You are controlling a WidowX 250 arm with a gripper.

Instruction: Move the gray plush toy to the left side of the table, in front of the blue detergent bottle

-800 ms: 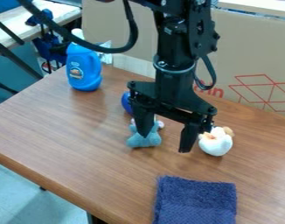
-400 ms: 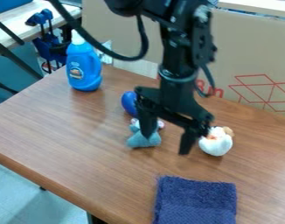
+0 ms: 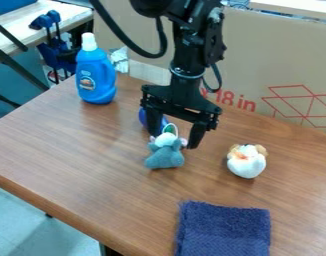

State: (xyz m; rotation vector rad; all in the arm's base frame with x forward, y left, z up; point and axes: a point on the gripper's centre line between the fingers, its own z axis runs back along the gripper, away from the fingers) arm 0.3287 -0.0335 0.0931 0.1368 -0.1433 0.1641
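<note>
The black gripper (image 3: 173, 141) hangs over the upper middle of the table, open, its two fingers apart on either side of the top of a small grey-blue plush toy (image 3: 165, 156). The toy has a whitish head with a loop on top. Whether the fingers touch it, I cannot tell. Behind the left finger, a dark blue rounded object (image 3: 143, 118) is partly hidden. To the right of the gripper lies a white plush toy (image 3: 246, 162) with tan and orange parts.
A folded dark blue towel (image 3: 224, 230) lies at the table's front. On the far left edge stands a blue bottle with a white cap (image 3: 95, 75). A large cardboard box (image 3: 279, 65) borders the back of the wooden table (image 3: 79, 150).
The gripper has moved left and back, away from the white plush toy, uncovering more of the grey-blue toy's head. The objects on the table have kept their places.
</note>
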